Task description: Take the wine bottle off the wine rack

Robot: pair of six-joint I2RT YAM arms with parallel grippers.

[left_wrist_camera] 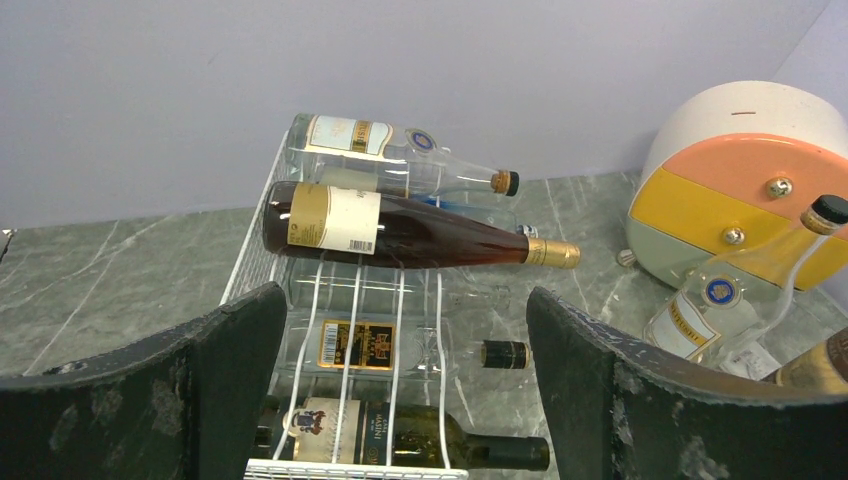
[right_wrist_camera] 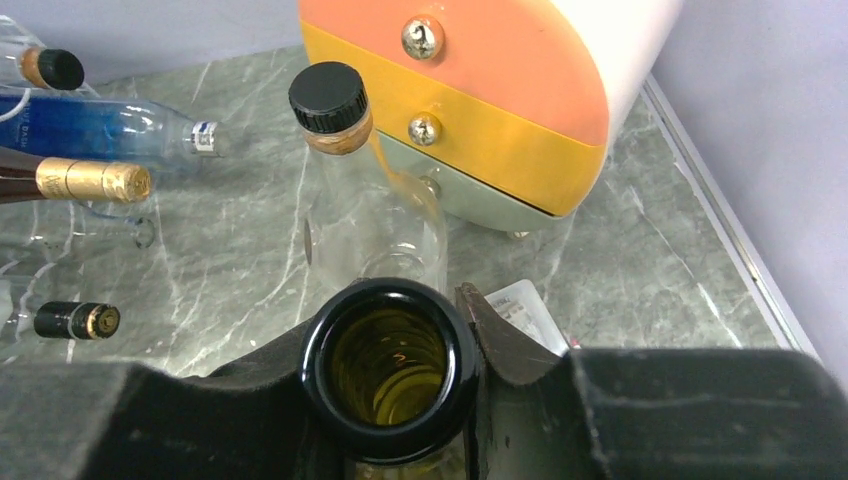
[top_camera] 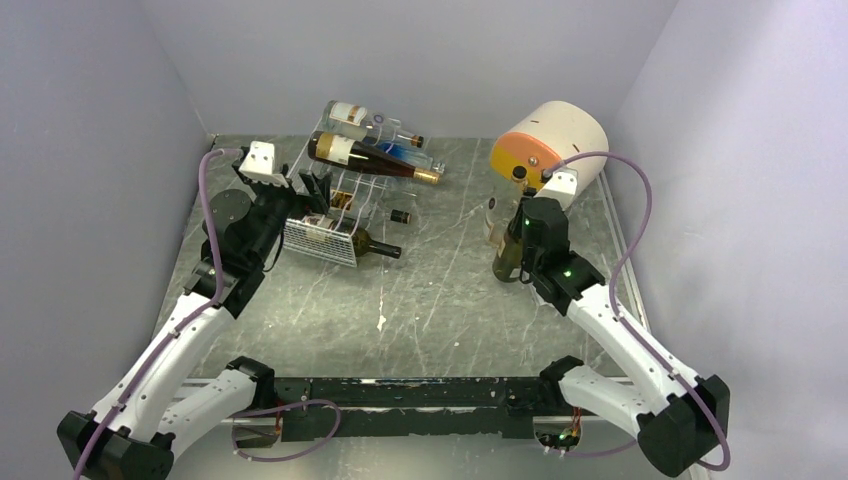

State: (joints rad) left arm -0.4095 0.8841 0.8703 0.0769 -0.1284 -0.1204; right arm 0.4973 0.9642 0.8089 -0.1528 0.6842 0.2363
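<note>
Robot lab test cell: plain pale walls [top_camera: 420, 60] at 9, 12 & 3 o'clock box in a grey-green marble-look tabletop [top_camera: 440, 300]. At 6 o'clock, left arm [top_camera: 190, 335] & right arm [top_camera: 615, 320] w/ purple cables [top_camera: 649, 200] sit bolted to a black rail [top_camera: 420, 392]. At approx. 11 o'clock a wine rack [top_camera: 322, 240] w/ bottles lies on the slab.

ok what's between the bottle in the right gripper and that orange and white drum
A clear bottle with a black cap sits between the held bottle and the drum, seen best in the right wrist view.
</note>
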